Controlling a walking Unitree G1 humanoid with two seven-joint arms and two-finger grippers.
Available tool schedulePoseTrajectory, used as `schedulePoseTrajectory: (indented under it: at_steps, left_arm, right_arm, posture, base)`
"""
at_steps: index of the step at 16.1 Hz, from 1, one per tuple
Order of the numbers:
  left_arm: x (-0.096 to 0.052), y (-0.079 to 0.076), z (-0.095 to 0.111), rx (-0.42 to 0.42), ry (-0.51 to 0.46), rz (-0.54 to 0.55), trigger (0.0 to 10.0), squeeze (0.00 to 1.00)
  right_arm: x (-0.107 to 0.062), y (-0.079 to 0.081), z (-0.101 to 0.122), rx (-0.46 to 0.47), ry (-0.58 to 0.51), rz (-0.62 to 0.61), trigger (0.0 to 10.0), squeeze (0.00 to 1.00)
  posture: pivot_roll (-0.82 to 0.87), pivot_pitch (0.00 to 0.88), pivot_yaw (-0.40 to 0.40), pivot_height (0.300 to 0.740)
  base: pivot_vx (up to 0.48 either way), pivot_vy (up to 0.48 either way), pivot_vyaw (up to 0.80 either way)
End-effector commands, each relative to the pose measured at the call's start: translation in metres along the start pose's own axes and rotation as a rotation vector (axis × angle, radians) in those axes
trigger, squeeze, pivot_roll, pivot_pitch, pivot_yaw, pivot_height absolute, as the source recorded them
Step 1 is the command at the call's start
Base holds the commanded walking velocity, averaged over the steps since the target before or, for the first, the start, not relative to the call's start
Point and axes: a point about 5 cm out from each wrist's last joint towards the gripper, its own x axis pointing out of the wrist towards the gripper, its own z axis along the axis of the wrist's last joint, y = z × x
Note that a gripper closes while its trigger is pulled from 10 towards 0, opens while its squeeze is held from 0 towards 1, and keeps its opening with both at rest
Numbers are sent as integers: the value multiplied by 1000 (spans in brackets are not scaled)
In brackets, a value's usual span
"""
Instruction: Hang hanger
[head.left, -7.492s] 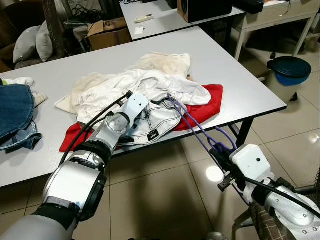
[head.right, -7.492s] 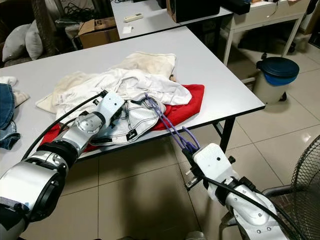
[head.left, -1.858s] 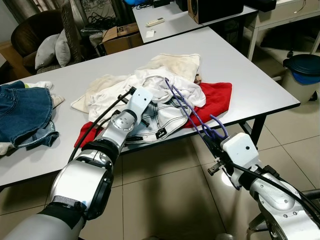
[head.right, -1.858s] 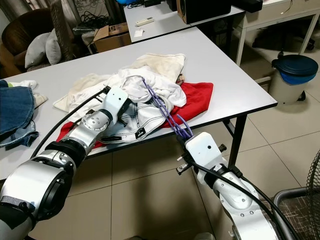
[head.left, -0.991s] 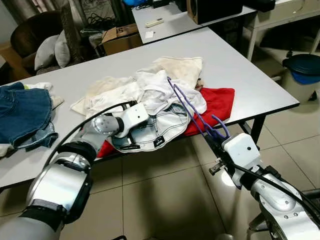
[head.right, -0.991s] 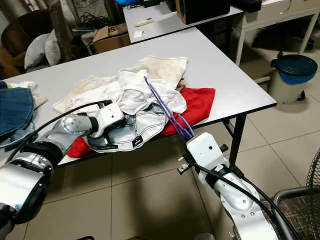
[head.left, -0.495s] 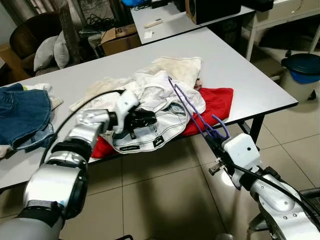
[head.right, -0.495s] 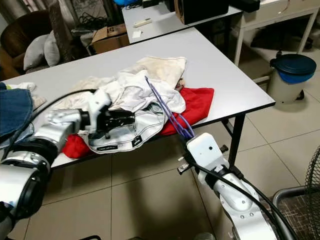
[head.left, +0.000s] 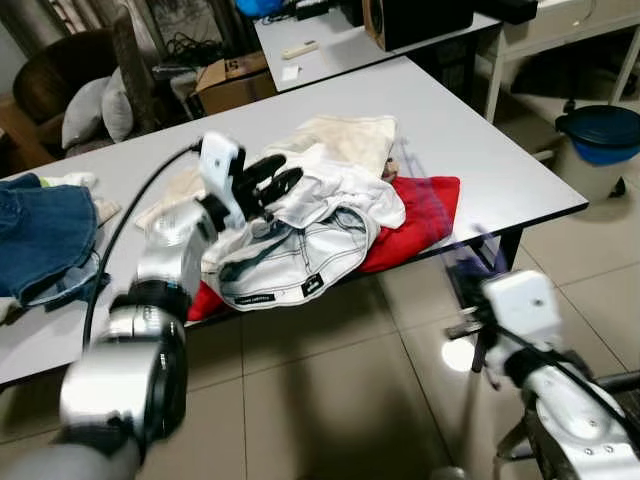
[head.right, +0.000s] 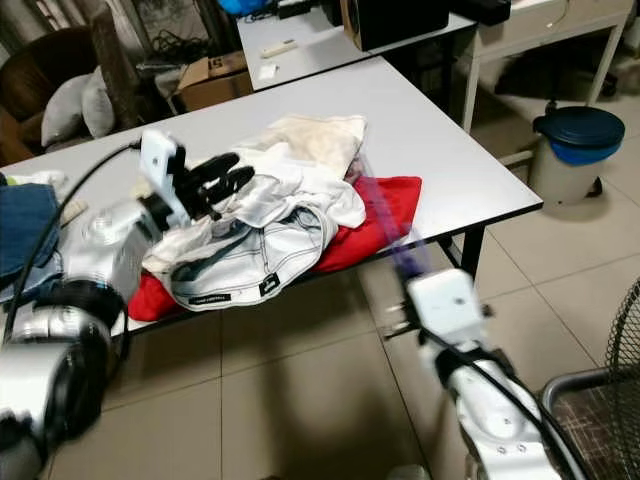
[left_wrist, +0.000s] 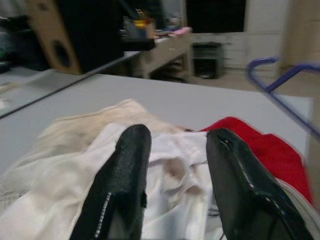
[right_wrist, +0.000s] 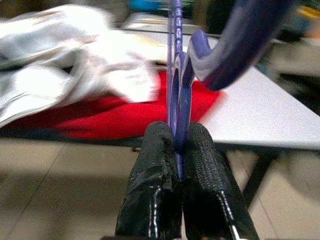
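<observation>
nearest, low on the robot's right over the pale tiled floor (head.left: 330, 400), the right claw (right_wrist: 181, 137) is pressed tight on the stem of a thin purple plastic hanger (right_wrist: 176, 90), its two black fingers (right_wrist: 155, 165) pinching it from both sides. the hanger rises from the claw toward the table edge and looks smeared with motion blur in the head views (head.left: 440, 215), so its far end cannot be made out clearly.

beyond it stands a light grey rectangular table (head.left: 470, 150) carrying a heap of clothes: a red cloth (head.left: 420, 215) at the bottom near the front edge, a white garment with dark stitched seams (head.left: 290, 255) draped over it and hanging just past the edge, and a cream cloth (head.left: 345, 135) behind.

the left claw (head.left: 262, 182) is raised over the heap with its black fingers (left_wrist: 125, 175) spread apart, nothing between them, crumpled white fabric right beneath.

at the table's far left lies folded blue denim (head.left: 40, 225). a dark blue lidded bin (head.left: 598, 135) sits on the floor well to the right.
</observation>
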Motion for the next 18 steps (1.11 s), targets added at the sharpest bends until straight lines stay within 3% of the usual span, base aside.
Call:
schedulePoseTrajectory:
  at_steps: [1, 3, 6, 8, 9, 11, 13, 15, 18]
  left_arm:
    - [-17, -3, -10, 70, 30, 127, 10000, 0]
    - [-26, -14, -19, 78, 54, 187, 10000, 0]
    - [-32, -29, -27, 63, 86, 205, 10000, 0]
    - [-31, -39, -23, 23, 53, 229, 10000, 0]
    - [-33, -46, -30, 19, 68, 268, 10000, 0]
    - [-37, -54, -33, 62, 96, 310, 10000, 0]
    - [-35, -70, -31, -1, 57, 295, 10000, 0]
    - [-34, -78, -31, -26, 51, 321, 10000, 0]
    - [-44, -84, -34, -17, 60, 363, 10000, 0]
  right_arm:
    - [-1, -1, 4, 128, -32, -116, 10000, 0]
    - [-2, -7, 0, 164, -24, -218, 10000, 0]
    - [-4, -13, -3, 134, -28, -246, 10000, 0]
    - [-3, -12, -2, 104, -11, -183, 10000, 0]
    - [-5, -10, -7, 143, 8, -153, 10000, 0]
    - [-10, -12, -5, 154, -2, -149, 10000, 0]
    - [-13, -17, 0, 141, -21, -145, 10000, 0]
    - [-15, -23, 7, 137, -52, -135, 10000, 0]
    - [-12, -27, 12, 91, -65, -60, 10000, 0]
  posture:
    - [-223, 0, 237, 740]
    - [-211, 0, 236, 740]
    - [-190, 1, 245, 740]
    - [-186, 34, 238, 740]
    - [-173, 40, 224, 740]
    - [-182, 56, 198, 740]
    - [-198, 70, 178, 740]
    - [-206, 72, 148, 740]
    - [-209, 68, 72, 740]
  base:
    - [0, 480, -800]
    - [0, 480, -800]
    - [0, 435, -800]
    - [0, 0, 0]
    - [0, 0, 0]
    - [0, 0, 0]
    - [0, 0, 0]
    - [403, 0, 0]
    - [401, 0, 0]
